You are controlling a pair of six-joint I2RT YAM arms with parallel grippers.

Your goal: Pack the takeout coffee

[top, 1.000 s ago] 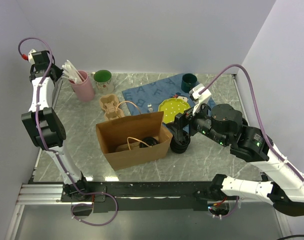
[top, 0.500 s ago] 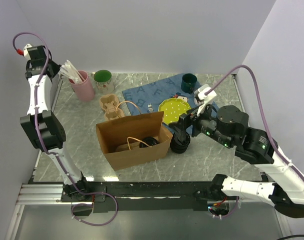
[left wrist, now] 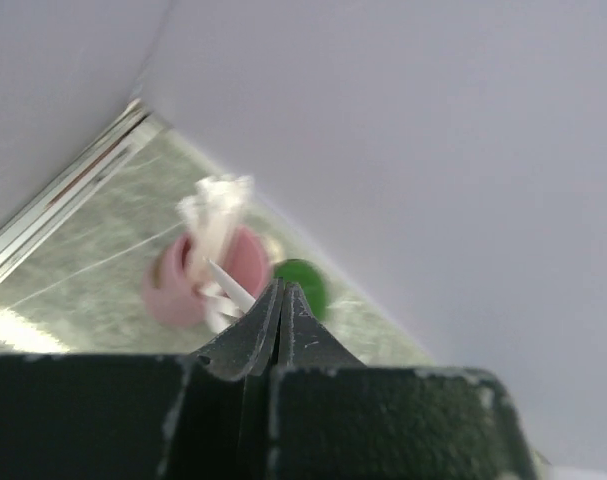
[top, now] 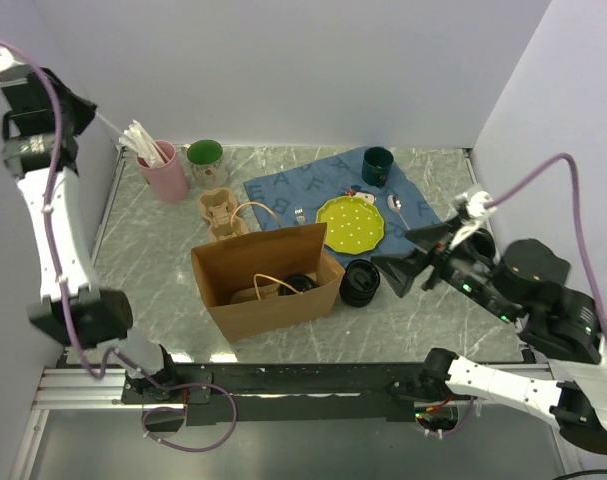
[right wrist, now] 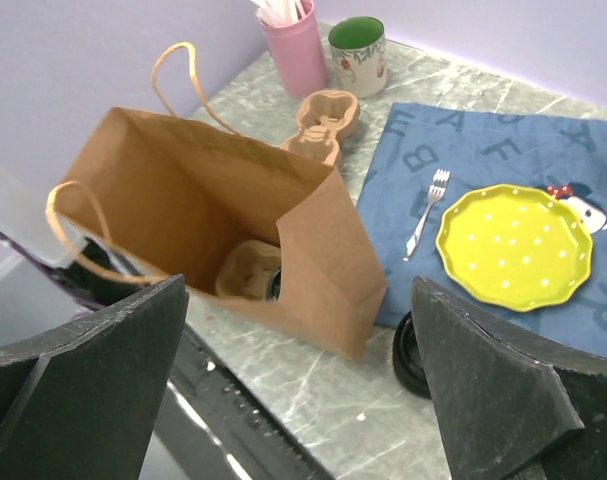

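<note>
A yellow plate (right wrist: 513,245) and fork (right wrist: 424,212) lie on the blue mat (right wrist: 463,150).

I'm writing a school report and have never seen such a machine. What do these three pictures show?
Two robot arms are bolted at a table's near edge. One picture looks down from above; the other two come from a camera on each wrist. On the table stands a brown paper bag with one black lidded coffee cup inside; a second cup stands just outside it, on the right. Behind lie a yellow plate on a blue mat, a pink cup and two mugs. The left gripper is shut, raised high; the right gripper is wide open, empty.
</note>
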